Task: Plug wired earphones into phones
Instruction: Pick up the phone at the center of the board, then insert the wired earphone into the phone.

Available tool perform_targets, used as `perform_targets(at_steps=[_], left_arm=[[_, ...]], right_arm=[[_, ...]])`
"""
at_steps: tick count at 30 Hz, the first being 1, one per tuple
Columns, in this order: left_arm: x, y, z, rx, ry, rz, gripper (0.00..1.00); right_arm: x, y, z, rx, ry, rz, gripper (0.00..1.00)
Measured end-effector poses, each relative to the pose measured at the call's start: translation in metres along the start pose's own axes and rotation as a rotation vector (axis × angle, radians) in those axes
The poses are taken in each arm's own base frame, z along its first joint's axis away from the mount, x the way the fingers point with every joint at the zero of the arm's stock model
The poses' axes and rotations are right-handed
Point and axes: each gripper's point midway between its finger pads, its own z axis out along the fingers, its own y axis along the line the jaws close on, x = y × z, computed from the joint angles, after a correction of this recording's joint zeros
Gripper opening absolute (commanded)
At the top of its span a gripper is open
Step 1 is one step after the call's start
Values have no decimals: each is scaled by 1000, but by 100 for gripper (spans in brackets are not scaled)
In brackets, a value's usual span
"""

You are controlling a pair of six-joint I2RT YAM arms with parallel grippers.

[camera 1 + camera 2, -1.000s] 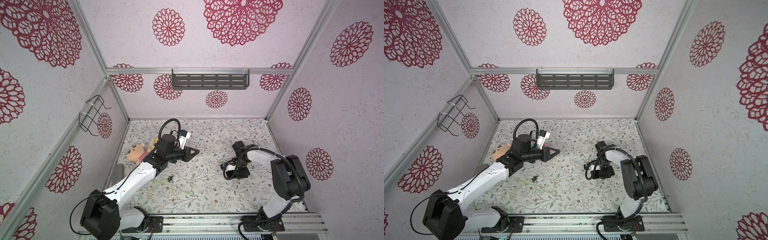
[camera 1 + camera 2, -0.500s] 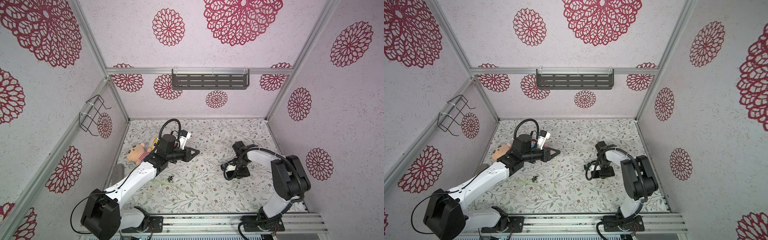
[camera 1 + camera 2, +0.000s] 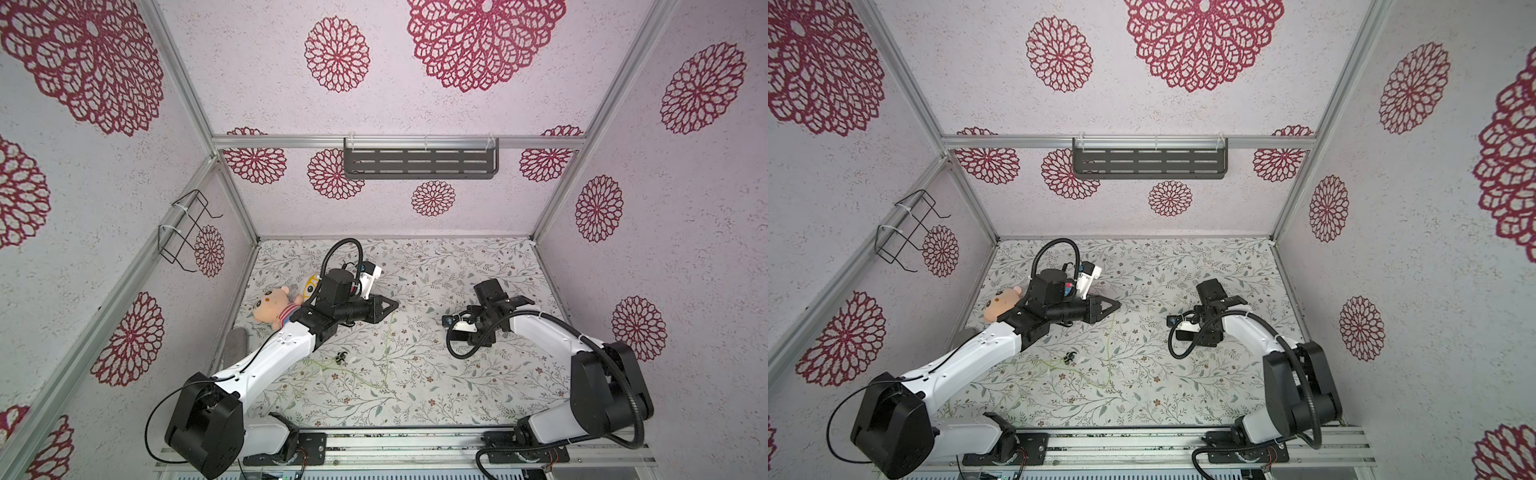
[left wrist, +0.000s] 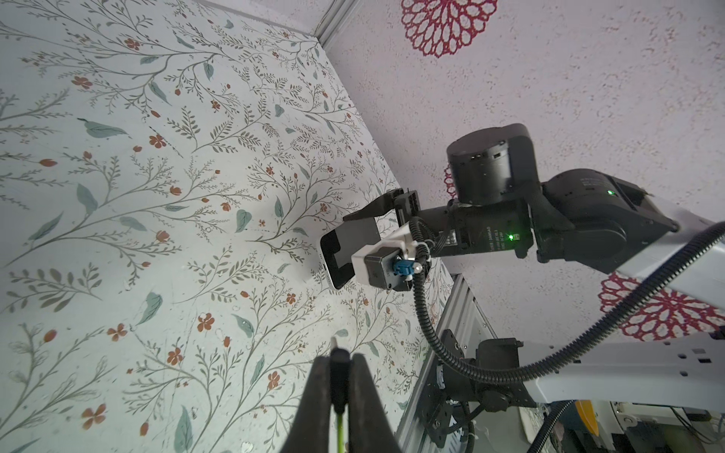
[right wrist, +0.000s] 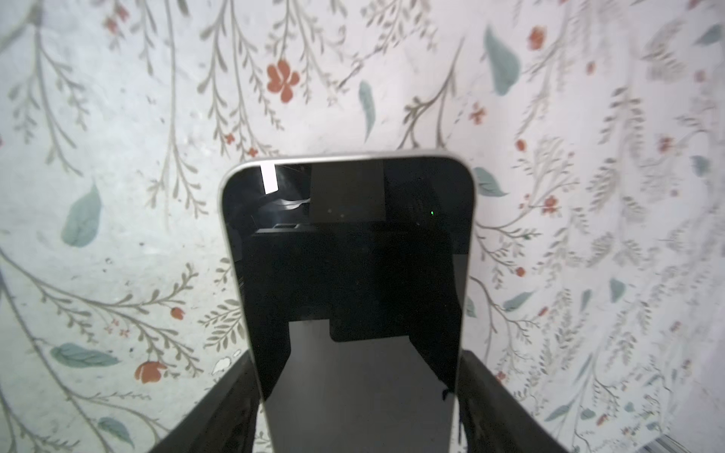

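Observation:
My left gripper [image 4: 338, 359] is shut on the small dark plug [image 4: 337, 366] of the wired earphones, and the plug's metal tip sticks out past the fingertips. In both top views this gripper [image 3: 392, 305] [image 3: 1117, 305] hovers over the middle of the floral table. The pale yellow-green cable [image 3: 387, 353] trails from it across the table to the earbuds [image 3: 341, 356] [image 3: 1070, 356]. My right gripper [image 5: 359, 392] is shut on the long edges of the black glossy phone [image 5: 349, 255]. The phone's free end [image 4: 337, 255] points down toward the table, some way from the plug.
A plush toy [image 3: 274, 307] and a grey object [image 3: 235, 340] lie near the left wall. On the back wall hangs a dark slotted shelf [image 3: 419, 164], and on the left wall a wire basket [image 3: 187, 232]. A metal rail [image 3: 415, 449] runs along the front edge.

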Motion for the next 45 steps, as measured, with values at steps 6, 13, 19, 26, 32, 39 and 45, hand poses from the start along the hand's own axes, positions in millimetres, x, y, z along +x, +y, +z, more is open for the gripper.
perform_targets(at_steps=[6, 13, 19, 26, 32, 39, 45], left_arm=[[-8, -1, 4, 8, -34, -19, 0], [-1, -13, 22, 12, -36, -43, 0], [8, -31, 34, 49, -25, -42, 0], [4, -44, 36, 79, -56, -17, 0], [6, -50, 39, 86, -57, 4, 0], [7, -52, 40, 85, -63, 20, 0], [6, -52, 40, 84, -64, 26, 0]], right_arm=[[-11, 10, -12, 81, -106, 81, 59], [-37, -5, -48, 235, -287, 178, 59], [-60, -14, -75, 339, -438, 231, 59], [-80, -8, -79, 344, -507, 222, 59], [-95, -10, -84, 359, -554, 202, 59], [-104, -12, -90, 371, -590, 199, 59], [-109, -11, -92, 368, -609, 188, 58]])
